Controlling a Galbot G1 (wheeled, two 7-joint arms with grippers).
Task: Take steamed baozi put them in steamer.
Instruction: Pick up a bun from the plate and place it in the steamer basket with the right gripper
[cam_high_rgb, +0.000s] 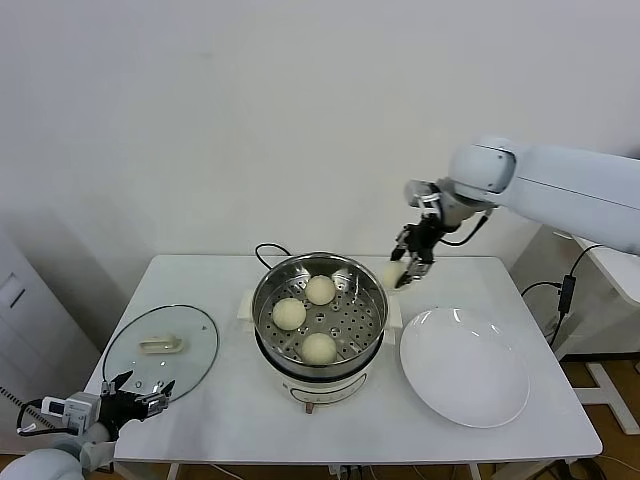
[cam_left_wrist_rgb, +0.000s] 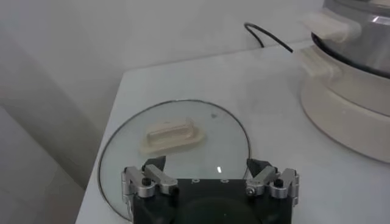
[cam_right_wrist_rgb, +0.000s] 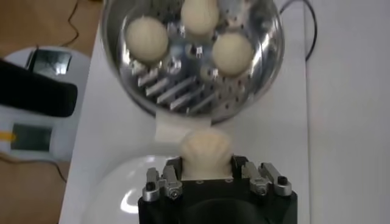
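The shiny steel steamer (cam_high_rgb: 372, 330) stands on its white base at the table's middle and holds three cream-white baozi (cam_high_rgb: 289, 313), (cam_high_rgb: 320, 290), (cam_high_rgb: 319, 347). They also show in the right wrist view (cam_right_wrist_rgb: 145, 38). My right gripper (cam_high_rgb: 402, 272) is shut on a fourth baozi (cam_right_wrist_rgb: 204, 149) and holds it in the air just beyond the steamer's right rim (cam_right_wrist_rgb: 268, 67), above the table. My left gripper (cam_left_wrist_rgb: 208, 171) is open and empty, low at the table's front left corner, over the near edge of the glass lid (cam_left_wrist_rgb: 173, 137).
A flat white plate (cam_high_rgb: 465, 365) lies to the right of the steamer. The glass lid (cam_high_rgb: 160, 345) with its white handle lies to the left. A black cord (cam_high_rgb: 268, 250) runs behind the steamer. A white wall stands behind the table.
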